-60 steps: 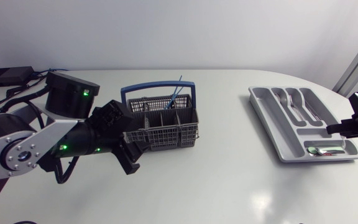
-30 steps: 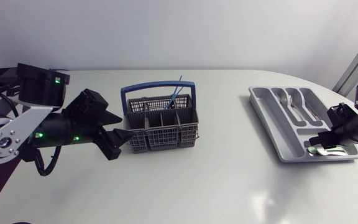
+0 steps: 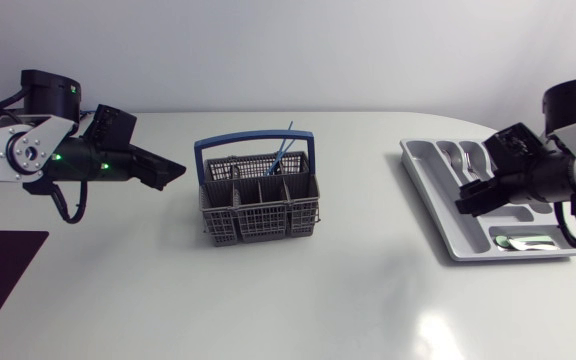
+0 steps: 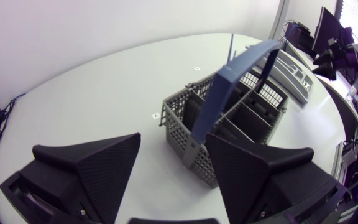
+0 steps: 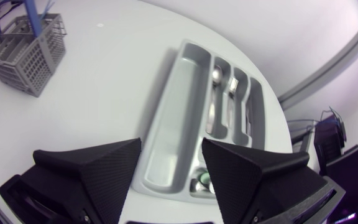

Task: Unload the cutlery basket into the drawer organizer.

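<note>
A grey cutlery basket with a blue handle stands mid-table, with thin blue pieces sticking out of a back compartment. My left gripper hovers left of it, open and empty. In the left wrist view the basket is just ahead of the left gripper. At the right lies the grey drawer organizer, holding spoons and forks and a small piece in its front compartment. My right gripper hangs open over the organizer, holding nothing.
Bare white tabletop runs between basket and organizer. The organizer lies close to the table's curved right edge. In the right wrist view the basket shows far off across the table.
My left arm has swung back from the basket's front left corner to its left. My right gripper came in from the right edge, past the organizer's front compartment, to above its middle.
</note>
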Robot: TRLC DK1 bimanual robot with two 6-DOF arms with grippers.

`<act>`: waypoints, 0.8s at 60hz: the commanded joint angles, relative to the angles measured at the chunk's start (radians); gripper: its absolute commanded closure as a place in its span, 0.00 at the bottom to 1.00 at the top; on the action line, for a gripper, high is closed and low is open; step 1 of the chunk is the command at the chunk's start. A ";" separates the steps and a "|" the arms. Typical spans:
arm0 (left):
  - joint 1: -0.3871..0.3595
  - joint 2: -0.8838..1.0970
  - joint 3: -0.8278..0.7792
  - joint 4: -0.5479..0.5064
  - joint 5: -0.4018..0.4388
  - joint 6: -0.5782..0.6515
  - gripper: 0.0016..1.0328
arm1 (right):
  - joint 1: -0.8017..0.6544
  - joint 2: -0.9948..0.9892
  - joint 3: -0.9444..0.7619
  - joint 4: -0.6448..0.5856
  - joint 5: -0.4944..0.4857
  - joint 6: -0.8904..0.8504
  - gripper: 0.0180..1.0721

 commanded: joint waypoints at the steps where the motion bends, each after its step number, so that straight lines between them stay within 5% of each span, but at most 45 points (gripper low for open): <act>1: 0.022 0.083 0.074 0.015 0.023 -0.037 0.29 | 0.106 -0.020 -0.033 -0.032 -0.006 0.058 0.31; 16: 0.002 0.221 0.169 0.075 0.031 -0.053 0.32 | 0.386 0.051 0.008 -0.036 0.001 0.178 0.31; 28: -0.027 0.264 0.189 0.063 0.152 -0.053 0.49 | 0.476 0.140 0.026 -0.018 0.018 0.216 0.31; 39: -0.032 0.266 0.183 0.001 0.292 -0.010 0.81 | 0.504 0.178 0.028 -0.003 0.018 0.232 0.31; 48: -0.032 0.206 0.148 -0.108 0.339 0.073 0.86 | 0.513 0.195 0.039 0.007 0.011 0.241 0.31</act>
